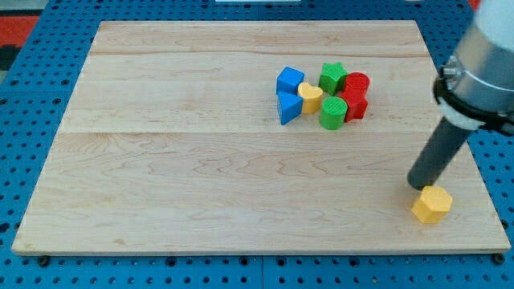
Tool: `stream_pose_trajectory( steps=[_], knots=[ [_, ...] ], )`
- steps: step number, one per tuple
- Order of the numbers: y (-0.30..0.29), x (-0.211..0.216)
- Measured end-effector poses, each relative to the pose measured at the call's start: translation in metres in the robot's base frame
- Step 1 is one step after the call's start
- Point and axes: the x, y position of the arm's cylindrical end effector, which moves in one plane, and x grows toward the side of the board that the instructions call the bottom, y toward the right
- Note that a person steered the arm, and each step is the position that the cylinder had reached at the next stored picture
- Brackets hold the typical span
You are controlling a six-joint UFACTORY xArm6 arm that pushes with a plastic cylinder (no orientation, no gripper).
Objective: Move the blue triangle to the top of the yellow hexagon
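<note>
My tip [418, 186] stands near the lower right corner of the tabletop [201, 185], and it touches, or almost touches, the upper left edge of the yellow hexagon [432, 205], which lies just below and to the right of it. This arm has no claw at all, only the dark rod [438, 156], so there is nothing spread or pressed together to report. The rod leans up toward the view's right, into the grey body of the arm [482, 60]. The blue triangle [287, 107] is well apart from my tip, toward the view's upper middle, at the left side of a tight group of blocks. Just above it sits a blue block [290, 81], to its right a yellow heart [310, 97], then a green star [332, 77], a green cylinder [332, 112], and at the right end two red blocks [355, 83] [354, 104], whose shapes I cannot make out
</note>
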Motion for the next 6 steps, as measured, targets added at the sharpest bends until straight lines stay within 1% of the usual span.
stream_pose_trajectory(
  steps=[1,2,3,4,5,6],
  knots=[
    [-0.064,0.0],
    [-0.141,-0.005],
    [-0.201,-0.035],
    [-0.216,-0.086],
    [-0.216,-0.127],
    [-0.216,-0.15]
  ],
)
